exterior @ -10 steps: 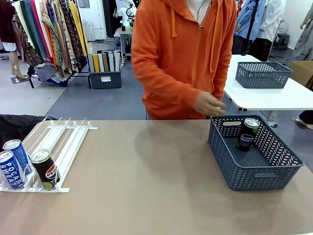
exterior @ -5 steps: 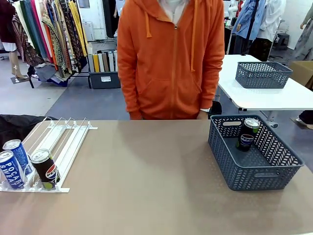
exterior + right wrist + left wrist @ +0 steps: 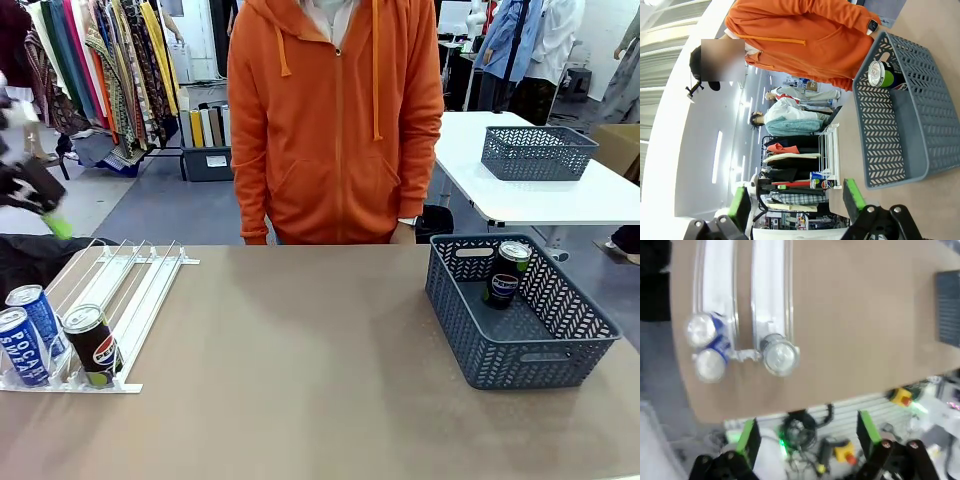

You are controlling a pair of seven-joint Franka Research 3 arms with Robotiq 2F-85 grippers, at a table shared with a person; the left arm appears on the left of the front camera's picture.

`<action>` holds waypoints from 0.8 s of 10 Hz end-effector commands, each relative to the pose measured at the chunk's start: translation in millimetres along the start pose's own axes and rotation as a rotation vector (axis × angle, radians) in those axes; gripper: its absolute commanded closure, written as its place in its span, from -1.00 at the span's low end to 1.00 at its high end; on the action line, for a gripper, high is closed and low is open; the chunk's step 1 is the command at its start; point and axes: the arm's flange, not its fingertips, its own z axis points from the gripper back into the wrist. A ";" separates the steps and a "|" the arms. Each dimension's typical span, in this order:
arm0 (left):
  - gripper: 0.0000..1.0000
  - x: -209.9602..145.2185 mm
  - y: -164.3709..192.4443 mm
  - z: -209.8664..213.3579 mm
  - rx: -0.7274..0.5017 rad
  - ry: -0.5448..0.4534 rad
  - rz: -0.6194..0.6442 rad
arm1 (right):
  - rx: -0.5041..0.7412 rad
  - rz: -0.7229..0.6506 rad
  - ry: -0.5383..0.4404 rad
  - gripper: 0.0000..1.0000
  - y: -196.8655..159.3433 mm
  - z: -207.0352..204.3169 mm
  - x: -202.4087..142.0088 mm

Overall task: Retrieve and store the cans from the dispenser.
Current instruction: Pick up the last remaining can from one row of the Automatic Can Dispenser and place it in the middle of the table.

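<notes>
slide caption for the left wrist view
Open left gripper hangs above the table edge, dispenser ahead holding two blue cans and a third can at its lane ends.

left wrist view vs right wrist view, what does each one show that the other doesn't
Left wrist view, not the right: a top-down look at the silver tops of three cans at the end of the dispenser lanes, the left gripper with jaws open, and cables and a yellow button box past the table edge.
Right wrist view, not the left: the person in an orange hoodie, the can standing in the basket, clothes racks, and the right gripper, jaws open.
Both: the table, part of the basket, and the dispenser with its cans.
</notes>
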 end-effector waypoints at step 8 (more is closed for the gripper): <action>-1.00 -5.2 11.8 -159.2 0.125 0.011 0.087 | 0.019 0.005 -0.007 -1.00 4.2 0.2 2.4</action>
